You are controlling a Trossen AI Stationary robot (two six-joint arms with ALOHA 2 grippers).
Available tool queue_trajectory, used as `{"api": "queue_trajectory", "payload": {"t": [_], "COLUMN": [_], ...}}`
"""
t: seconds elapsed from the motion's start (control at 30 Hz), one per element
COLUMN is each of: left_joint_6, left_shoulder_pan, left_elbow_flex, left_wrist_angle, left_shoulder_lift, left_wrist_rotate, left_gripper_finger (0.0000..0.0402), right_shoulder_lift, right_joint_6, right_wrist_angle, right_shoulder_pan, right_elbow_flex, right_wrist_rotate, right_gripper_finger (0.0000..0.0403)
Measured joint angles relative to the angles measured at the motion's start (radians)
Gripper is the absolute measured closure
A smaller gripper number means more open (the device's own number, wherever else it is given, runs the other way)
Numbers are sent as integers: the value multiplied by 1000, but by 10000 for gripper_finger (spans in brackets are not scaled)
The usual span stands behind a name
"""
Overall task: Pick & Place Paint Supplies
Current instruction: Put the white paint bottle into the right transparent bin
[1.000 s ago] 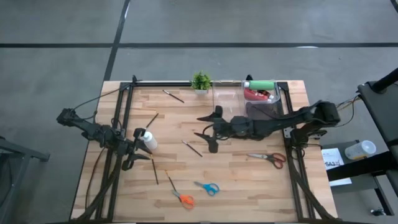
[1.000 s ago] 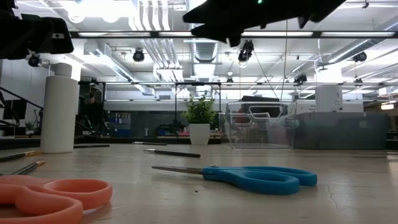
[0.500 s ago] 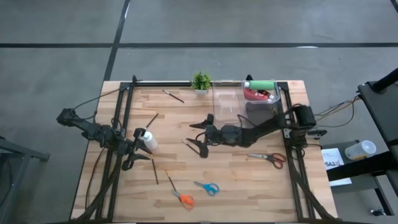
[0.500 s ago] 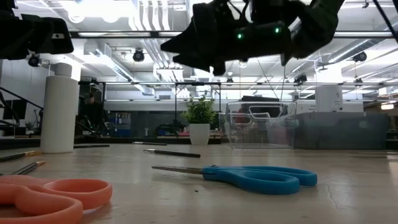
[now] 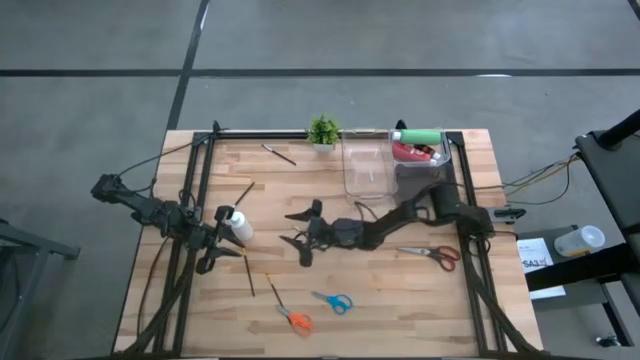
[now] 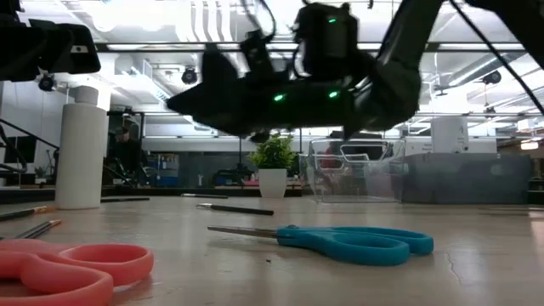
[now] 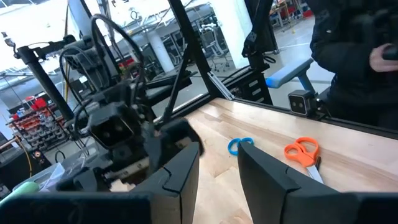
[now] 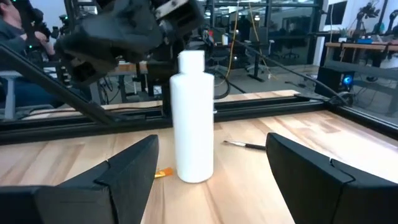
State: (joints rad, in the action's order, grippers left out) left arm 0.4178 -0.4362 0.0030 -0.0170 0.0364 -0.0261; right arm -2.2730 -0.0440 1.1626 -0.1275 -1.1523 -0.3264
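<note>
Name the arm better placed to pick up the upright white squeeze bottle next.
Right. The right gripper is open, stretched across the wooden table and facing the white squeeze bottle. The left gripper sits beside the bottle, not aimed at it.

A small potted plant [image 5: 323, 130] is standing at the table's far edge. Blue scissors [image 5: 334, 301], orange scissors [image 5: 293, 318] and red-handled scissors [image 5: 433, 254] are lying nearer.

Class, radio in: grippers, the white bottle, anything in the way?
Right gripper open, mid-table, facing white bottle. Left gripper beside bottle, holding nothing. Bottle upright, untouched. A thin brush lies nearby.
</note>
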Motion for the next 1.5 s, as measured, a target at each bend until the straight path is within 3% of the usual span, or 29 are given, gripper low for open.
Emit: {"api": "queue_trajectory", "payload": {"t": [0.4,0.73,1.13,1.33,1.5], "left_joint_6": [0,0,0,0,0], "left_shoulder_pan": [0,0,0,0,0], "left_elbow_flex": [0,0,0,0,0], "left_wrist_angle": [0,0,0,0,0], "left_shoulder_lift": [0,0,0,0,0], "left_wrist_rotate": [0,0,0,0,0], "left_gripper_finger": [283,284,284,284,284], "right_shoulder_lift": [-197,-198,-199,-199,-199], "right_joint_6": [88,110,95,95,96], "right_wrist_angle": [-23,-320,-346,-398,-456], "right_shoulder_pan": [-12,2,40,65,65], "right_elbow_flex": [-263,-438,-474,-522,-563], "right_wrist_rotate": [-9,14,112,236,249], "right_gripper_finger": [108,108,108,108,108]}}
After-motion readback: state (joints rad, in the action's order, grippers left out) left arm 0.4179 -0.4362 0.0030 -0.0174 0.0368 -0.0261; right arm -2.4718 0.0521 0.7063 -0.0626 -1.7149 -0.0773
